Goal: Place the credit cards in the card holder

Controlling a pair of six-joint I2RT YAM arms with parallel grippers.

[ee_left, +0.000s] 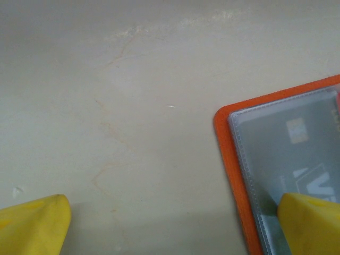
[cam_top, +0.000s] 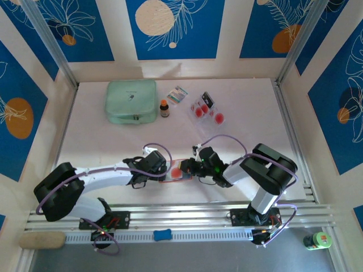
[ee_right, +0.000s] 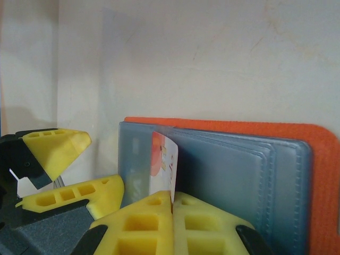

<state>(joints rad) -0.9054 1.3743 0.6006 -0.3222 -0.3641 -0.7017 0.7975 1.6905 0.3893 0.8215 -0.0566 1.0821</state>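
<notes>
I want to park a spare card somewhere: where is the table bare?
Bare table lies right of the loose credit cards and in front of the mint-green zip pouch. Crowded: the far row of pouch, brown bottle, patterned packet and cards, and the near centre around the card holder.

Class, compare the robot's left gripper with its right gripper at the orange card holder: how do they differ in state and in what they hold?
The left gripper stands wide open; the right gripper is shut. The left gripper holds nothing, with one finger over a clear pocket of the card holder; the right gripper pinches a credit card at the pockets. Both have yellow fingers and meet at the card holder.
</notes>
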